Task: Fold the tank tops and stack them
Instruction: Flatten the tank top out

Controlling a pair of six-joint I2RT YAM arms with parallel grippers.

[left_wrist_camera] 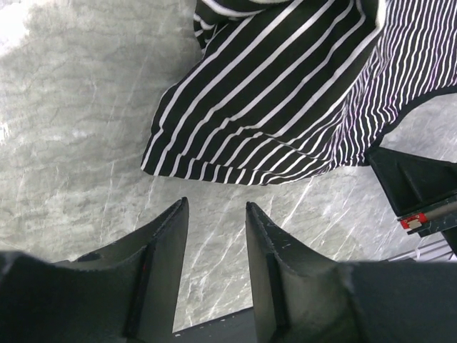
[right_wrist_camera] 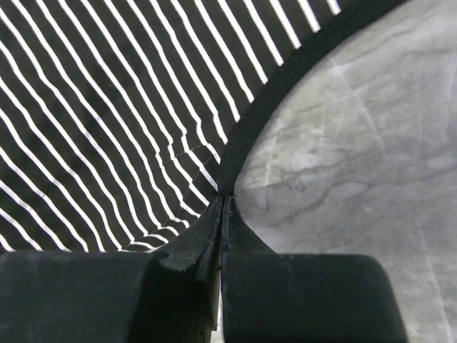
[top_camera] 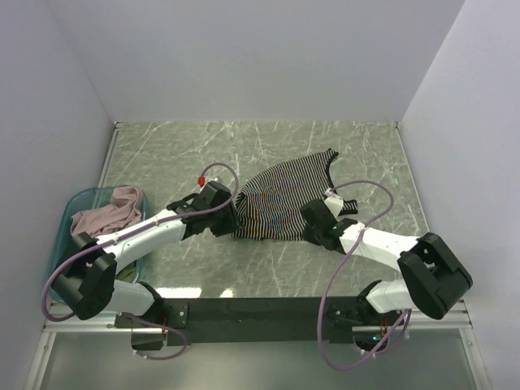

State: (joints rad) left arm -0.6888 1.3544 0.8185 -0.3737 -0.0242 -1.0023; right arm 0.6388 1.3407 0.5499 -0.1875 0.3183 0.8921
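The right gripper [right_wrist_camera: 223, 204] fills the bottom of the view, its two black fingers [right_wrist_camera: 189, 246] pressed together so that only a thin seam shows between them. Their tips meet on the dark edging [right_wrist_camera: 285, 78] of the striped tank top [right_wrist_camera: 121, 107] and pinch the cloth there. The edging sweeps in a curve from the upper right corner down to the tips. Left of it, fine black and white stripes cover the upper left of the view, with a small crease just above the fingertips. Right of it lies the bare desk [right_wrist_camera: 357, 164], pale grey-green and veined like marble.
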